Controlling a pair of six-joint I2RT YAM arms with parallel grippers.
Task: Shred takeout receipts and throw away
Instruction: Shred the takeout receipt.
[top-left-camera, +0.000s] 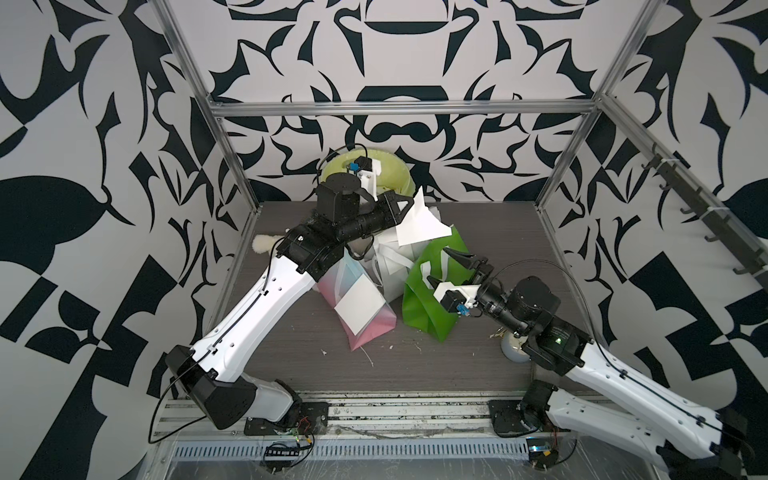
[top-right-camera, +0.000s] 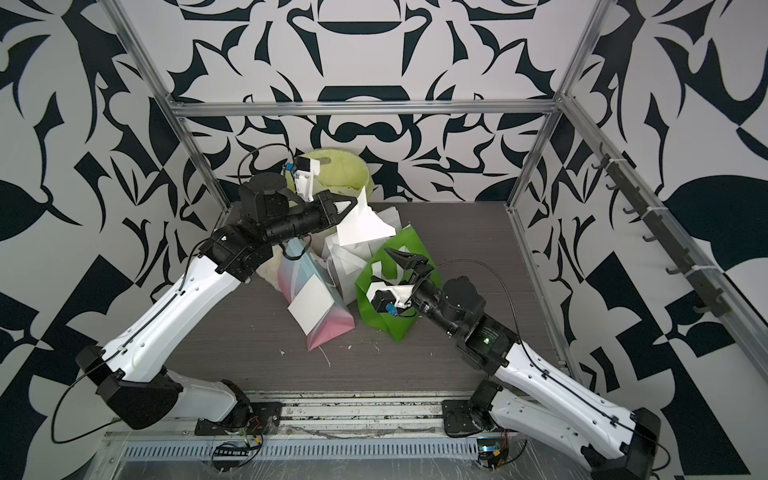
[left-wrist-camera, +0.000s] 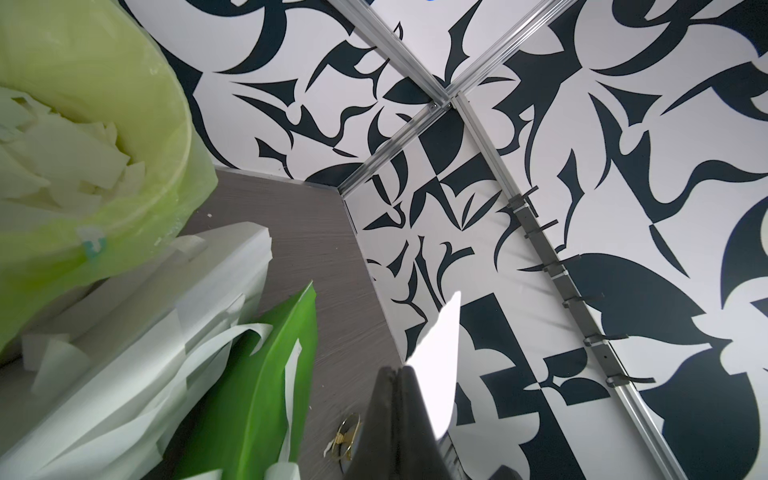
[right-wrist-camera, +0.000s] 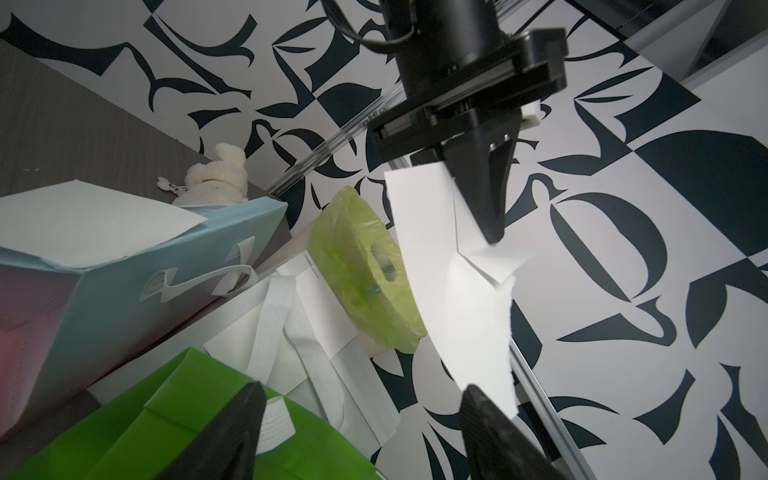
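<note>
Takeout receipt, a white paper sheet (top-left-camera: 417, 226) (right-wrist-camera: 449, 291) with one ragged torn edge, hangs in the air near the middle of the far edge of the dark grey woodgrain desk (top-left-camera: 478, 353). It is pinched in the left end effector (top-left-camera: 410, 203) (right-wrist-camera: 492, 232), whose black jaws are pressed together on the sheet's upper part. The sheet is creased at the grip.

It hangs over a white paper gift bag (top-left-camera: 390, 266), just in front of a round bin with a yellow-green liner (top-left-camera: 390, 170) (left-wrist-camera: 158, 104). White torn scraps (left-wrist-camera: 62, 158) lie inside the bin.

The right end effector (top-left-camera: 442, 270) (right-wrist-camera: 361, 395) stands with its jaws spread wide and holds nothing. It is above the mouth of a bright green paper gift bag (top-left-camera: 424, 307) lying near the desk's centre. The hanging sheet's lower corner sits just beside one right finger; contact cannot be told.

A second white rectangular receipt (top-left-camera: 361, 305) (top-right-camera: 309, 301) lies flat on a pink-to-blue gradient gift bag (top-left-camera: 361, 336), which lies on its side near the centre of the desk.

A cream plush toy (right-wrist-camera: 220, 174) lies near the desk's left edge.
</note>
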